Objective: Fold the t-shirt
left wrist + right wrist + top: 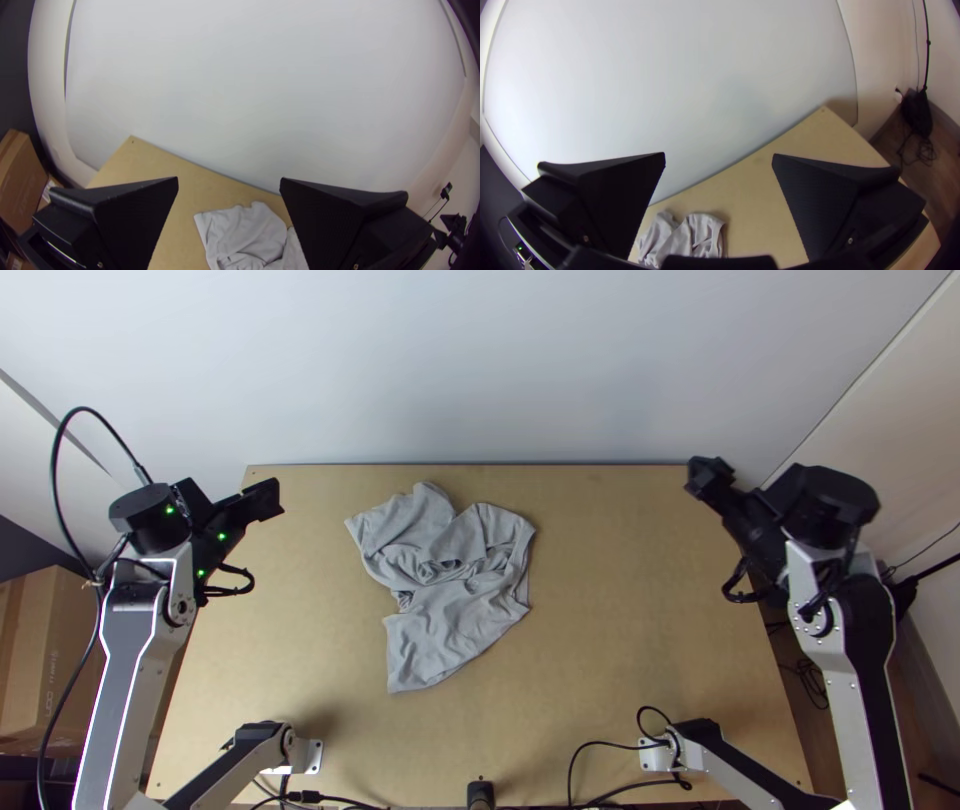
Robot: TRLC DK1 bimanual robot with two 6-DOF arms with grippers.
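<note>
1. At the near edge of the bench (640,650), thin black cables (600,743) curled in loose, glossy loops beside a short dark cylinder (481,794). The bench itself was a flat sheet of light wood, smooth and matt, with straight edges.
2. Off the bench's left side stood a brown cardboard box (65,660), flat-faced and square-edged; off its right side ran a brown wooden floor (945,190).
3. The t-shirt (455,620) lay left of the bench's middle, soft grey cloth, rumpled rather than neatly folded. Its nearer part spread fairly flat in a tapering flap with fine creases and a gently curved edge; its farther part was bunched into thick, rounded ridges, with two blunt lobes and a notch between them. Bare wood surrounded it, and neither gripper touched it.
4. The left gripper (266,499) hung near the bench's far left corner, released, its two wide, flat black fingers well apart. Their broad inner faces were wedge-shaped and held nothing.
5. The right gripper (707,474) was by the far right corner, likewise released and empty, its matching dark wedges parted, their faces finely textured.
6. Beyond the bench's far edge rose a pale, smooth panel (480,360), plain and softly shaded.
</note>
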